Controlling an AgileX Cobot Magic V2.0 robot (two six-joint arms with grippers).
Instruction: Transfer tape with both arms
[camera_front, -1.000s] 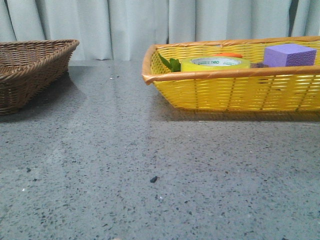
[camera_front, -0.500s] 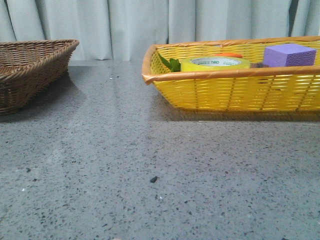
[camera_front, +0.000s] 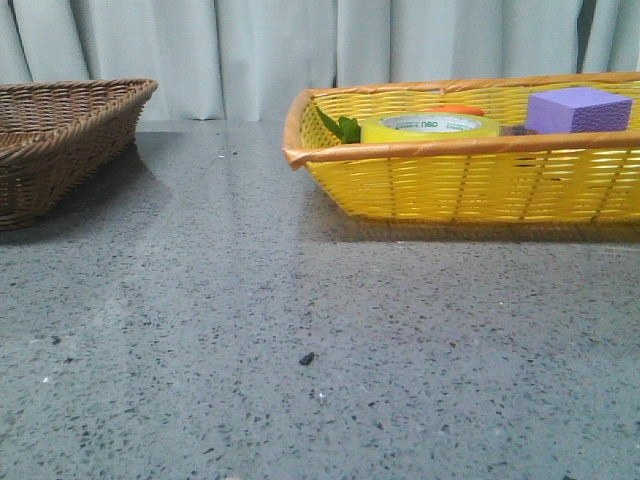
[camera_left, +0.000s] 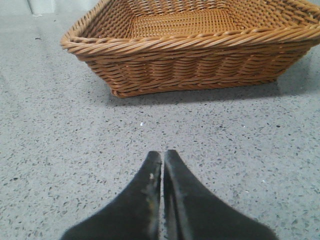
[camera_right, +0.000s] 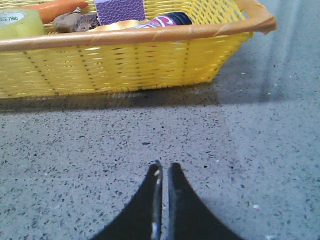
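the wide roll of glossy yellow packing tape (camera_front: 430, 127) lies flat inside the yellow woven plastic basket with an orange rim (camera_front: 470, 185), its white core with green lettering facing up. within the yellow basket, a purple foam block (camera_front: 578, 108) stands to the right of the tape, green leaves (camera_front: 341, 127) lie to its left, and an orange carrot (camera_right: 57, 8) lies just behind it. a dark bottle with a purple label (camera_right: 165, 21) and a brownish lump (camera_right: 75, 22) also lie in that basket.

the yellow basket rests on the grey speckled stone desk (camera_front: 300, 330). a brown wicker basket (camera_front: 60, 140) stands on the desk, well apart to the left of the yellow basket.

the left end effector (camera_left: 162, 157) is clenched, empty, fingertips together, facing the brown basket. the right end effector (camera_right: 163, 169) is clenched, empty, low over the desk, near the front wall of the yellow basket.
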